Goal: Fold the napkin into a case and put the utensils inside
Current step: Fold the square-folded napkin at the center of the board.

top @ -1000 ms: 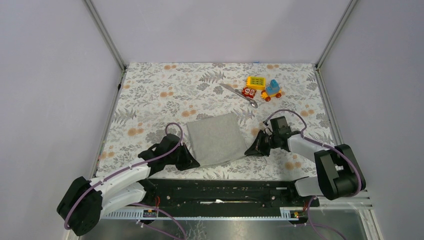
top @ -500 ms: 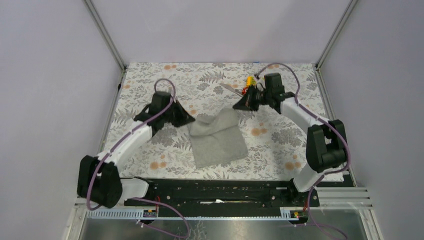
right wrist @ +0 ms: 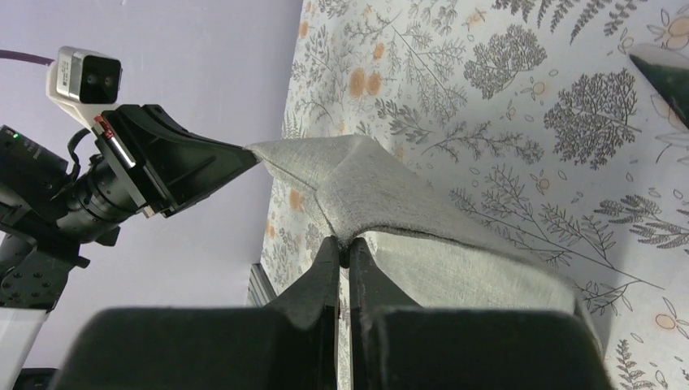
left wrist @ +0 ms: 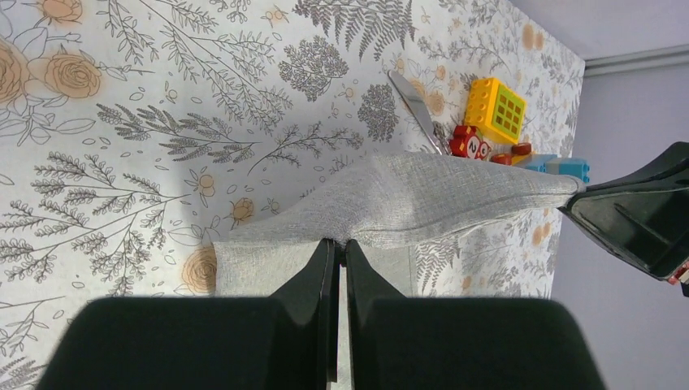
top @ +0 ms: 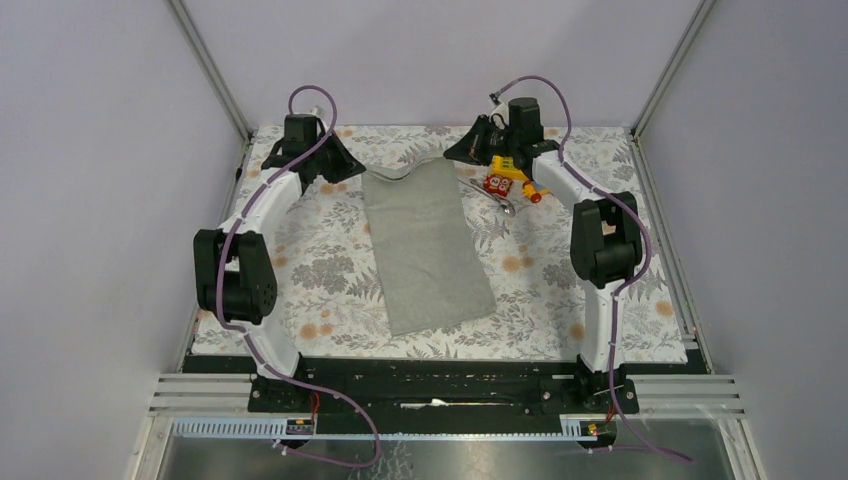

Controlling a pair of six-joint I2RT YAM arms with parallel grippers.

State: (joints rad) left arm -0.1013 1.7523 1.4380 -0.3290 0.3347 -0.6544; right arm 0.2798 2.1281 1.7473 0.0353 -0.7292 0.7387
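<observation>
The grey napkin (top: 425, 245) lies stretched long from near to far across the floral tablecloth. Its far edge is lifted off the cloth. My left gripper (top: 360, 174) is shut on the far left corner, seen in the left wrist view (left wrist: 340, 242) pinching the napkin (left wrist: 422, 199). My right gripper (top: 449, 157) is shut on the far right corner, seen in the right wrist view (right wrist: 345, 242) on the napkin (right wrist: 382, 191). A silver utensil (top: 492, 195) lies right of the napkin's far end, also in the left wrist view (left wrist: 418, 110). I make out only one clearly.
Colourful toy blocks (top: 512, 175) sit just right of the right gripper, beside the utensil; the yellow block (left wrist: 496, 110) shows in the left wrist view. The back wall and frame posts stand close behind both grippers. The tablecloth (top: 300, 270) covers the table.
Both grippers have swung from the napkin's near corners to the far edge, carrying the cloth over. The napkin has gone from a folded square to a long stretched strip.
</observation>
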